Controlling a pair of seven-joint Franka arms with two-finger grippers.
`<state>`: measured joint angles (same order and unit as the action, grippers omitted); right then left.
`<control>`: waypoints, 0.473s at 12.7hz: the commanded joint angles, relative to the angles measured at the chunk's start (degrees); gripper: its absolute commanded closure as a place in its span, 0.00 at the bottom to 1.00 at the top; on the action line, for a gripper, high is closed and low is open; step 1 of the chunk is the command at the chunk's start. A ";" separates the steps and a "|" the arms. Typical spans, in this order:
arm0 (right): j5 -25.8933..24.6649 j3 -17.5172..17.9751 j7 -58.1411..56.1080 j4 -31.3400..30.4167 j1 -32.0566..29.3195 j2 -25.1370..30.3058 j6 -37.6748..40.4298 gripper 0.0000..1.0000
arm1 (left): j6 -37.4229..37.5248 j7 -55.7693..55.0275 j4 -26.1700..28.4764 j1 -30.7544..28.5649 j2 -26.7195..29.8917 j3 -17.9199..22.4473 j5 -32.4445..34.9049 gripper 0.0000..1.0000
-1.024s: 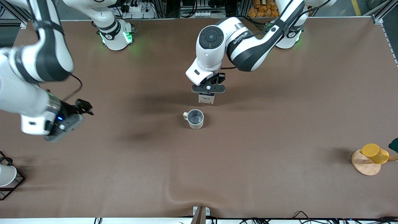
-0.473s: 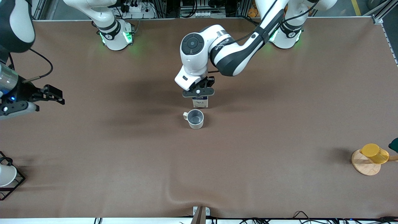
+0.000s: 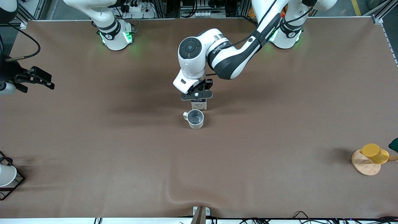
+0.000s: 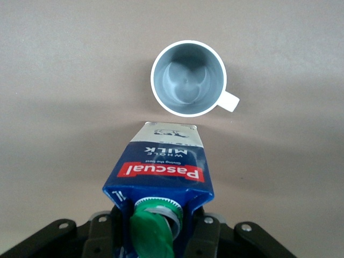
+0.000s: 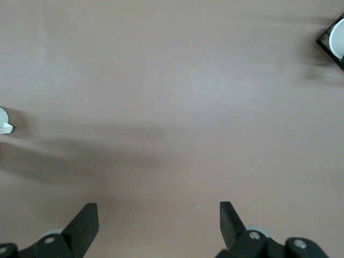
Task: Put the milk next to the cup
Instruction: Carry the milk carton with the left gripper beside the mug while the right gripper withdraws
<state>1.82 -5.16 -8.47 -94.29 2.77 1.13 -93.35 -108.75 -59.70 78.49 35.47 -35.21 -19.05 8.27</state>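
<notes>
Milk [image 3: 199,105], pinched by the left end effector [image 3: 196,95], hangs over brown tabletop [image 3: 264,130] beside the cup [image 3: 196,118].

A yellow cup [image 3: 374,152] hangs on a round-based wooden mug tree.

A robotics lab: two white arms are bolted by green-lit bases [image 3: 116,35] to a desk [image 3: 279,124] under one brown cover. Aluminium framing [image 3: 377,18] and a power strip [image 3: 136,7] line the edge by those bases, and loose cables [image 3: 306,214] trail along the desk's edge nearest the camera.
</notes>
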 commanded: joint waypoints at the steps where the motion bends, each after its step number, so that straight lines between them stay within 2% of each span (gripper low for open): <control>1: -0.77 0.68 1.00 -0.63 -0.84 0.01 -0.43 0.00 | 0.99 -1.91 -2.91 0.65 -1.79 0.07 0.78 0.53; 6: -1.03 0.59 1.26 -0.72 -0.84 0.45 -0.26 0.00 | -0.94 -2.62 -3.00 1.09 -2.93 0.15 0.78 0.53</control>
<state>1.56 -5.16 -8.35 -94.49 2.76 0.82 -93.48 -109.43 -60.88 77.68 35.91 -36.60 -19.08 8.27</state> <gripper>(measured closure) 0.000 0.524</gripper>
